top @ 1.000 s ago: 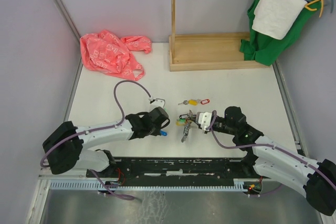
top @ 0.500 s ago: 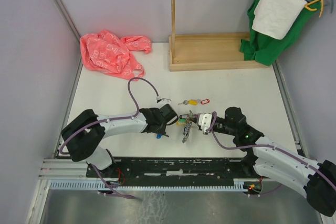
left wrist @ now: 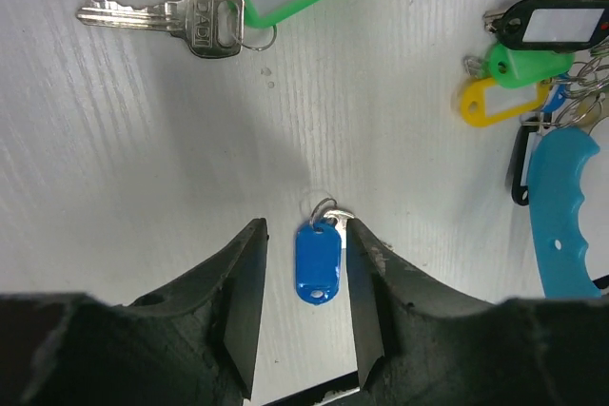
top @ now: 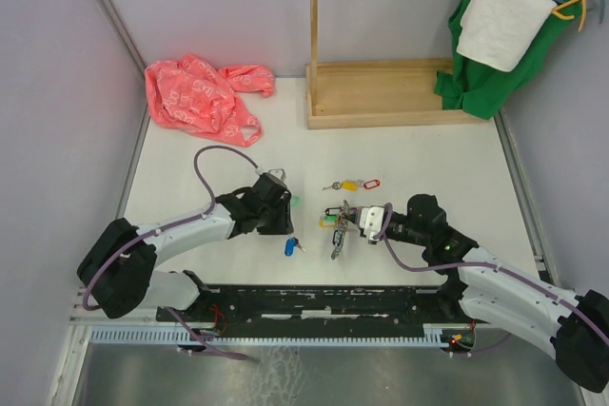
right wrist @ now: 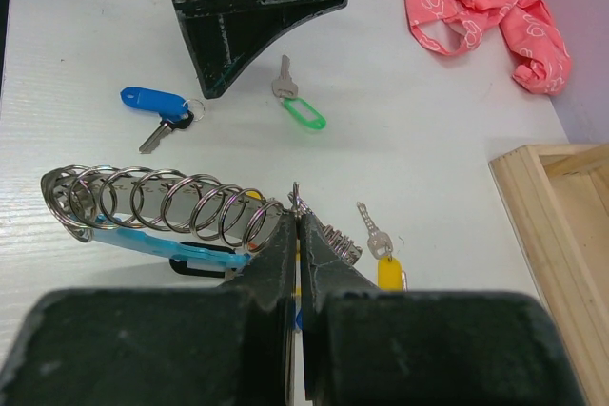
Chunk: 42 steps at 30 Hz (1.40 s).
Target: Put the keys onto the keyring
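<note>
The left pincer hangs over the surface with its jaws apart and nothing in them. Directly under its tips lies one of the keys, the blue-tag key, flat and free. Farther ahead of the tips, a little to the left, lies the green-tag key. Its head carries stamped letters that I read as "DADI". The white label in its tag shows no writing.

I judge these keys to be light and stiff. The metal is smooth, and the plastic tag can easily slide on the surface when it is pushed. Because the blue tag lies flat, the best hold is probably across its two long edges, with a firm pinch, and not on the thin blade.

Between the two pincers, and a little beyond them, a yellow-tag key and a red-tag key lie close together.

The right pincer is closed on the keyring, pinching one end of the grey metal coil. The rest of the ring extends to the left of its tips, with the light-blue sleeve along the underside. Several tagged keys already hang there, and their labels look blank. The ring seems stiff but a little springy, and the hanging keys may swing.
</note>
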Available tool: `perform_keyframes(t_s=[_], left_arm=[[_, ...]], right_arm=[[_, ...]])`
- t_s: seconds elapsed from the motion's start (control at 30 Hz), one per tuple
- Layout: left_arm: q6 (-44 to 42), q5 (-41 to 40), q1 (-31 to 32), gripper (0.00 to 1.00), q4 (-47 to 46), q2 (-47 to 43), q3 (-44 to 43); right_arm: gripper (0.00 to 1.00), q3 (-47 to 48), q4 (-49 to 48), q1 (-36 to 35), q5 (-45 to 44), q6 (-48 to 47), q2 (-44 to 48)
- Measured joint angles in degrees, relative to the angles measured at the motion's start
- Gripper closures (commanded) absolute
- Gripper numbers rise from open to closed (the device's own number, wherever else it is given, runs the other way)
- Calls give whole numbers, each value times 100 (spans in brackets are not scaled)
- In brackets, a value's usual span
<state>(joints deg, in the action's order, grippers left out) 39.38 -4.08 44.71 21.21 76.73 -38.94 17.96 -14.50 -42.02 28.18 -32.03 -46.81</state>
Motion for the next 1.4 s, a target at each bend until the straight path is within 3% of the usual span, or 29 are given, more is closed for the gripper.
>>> perform_keyframes(t_s=[0.3, 0.63, 0.93, 1.4], left_arm=[[-4, 1215, -730, 58, -599, -33, 387], [-11, 1934, -1025, 68, -1034, 389, 527], [-11, 2249, -1025, 76, -1257, 516, 573], [-17, 2350, -1025, 81, -1252, 516, 581]], right_arm=[[99, 0, 2, 0, 4, -28, 0], [99, -9, 4, 0, 20, -42, 2], [99, -9, 20, 0, 20, -44, 28], [99, -9, 46, 0, 22, -42, 37]])
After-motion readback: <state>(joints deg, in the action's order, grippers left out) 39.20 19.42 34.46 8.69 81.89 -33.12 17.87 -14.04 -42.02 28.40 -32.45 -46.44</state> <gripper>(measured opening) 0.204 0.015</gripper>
